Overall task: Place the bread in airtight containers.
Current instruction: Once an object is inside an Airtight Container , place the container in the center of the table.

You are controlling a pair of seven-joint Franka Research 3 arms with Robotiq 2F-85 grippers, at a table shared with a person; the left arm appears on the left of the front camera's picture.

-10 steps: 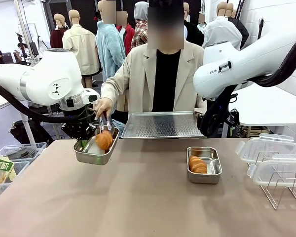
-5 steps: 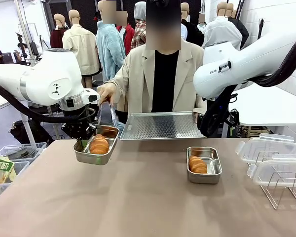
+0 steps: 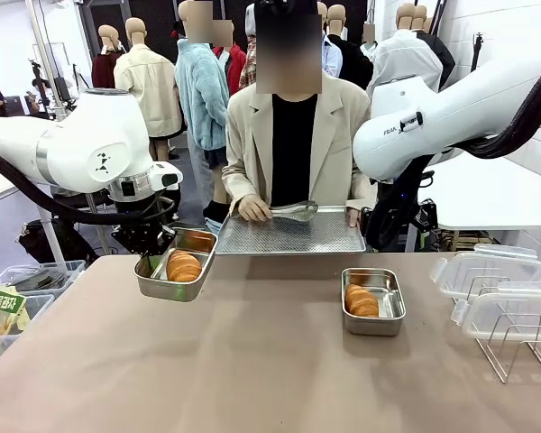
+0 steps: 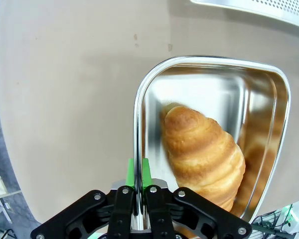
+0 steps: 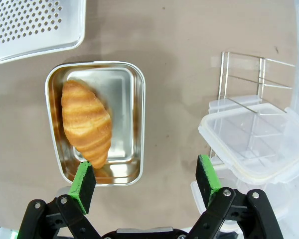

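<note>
Front view shows two small shiny steel tins: the first tin (image 3: 167, 287) above the brown table at ten o'clock, the second tin (image 3: 371, 325) on the table at two o'clock. Each holds one of two golden croissants: one croissant (image 3: 183, 266) in the first, another croissant (image 3: 362, 300) in the second. The left gripper (image 4: 138, 172) pinches the first tin's rim. The right gripper (image 5: 144, 169) hangs over the second tin, jaws wide apart.
</note>
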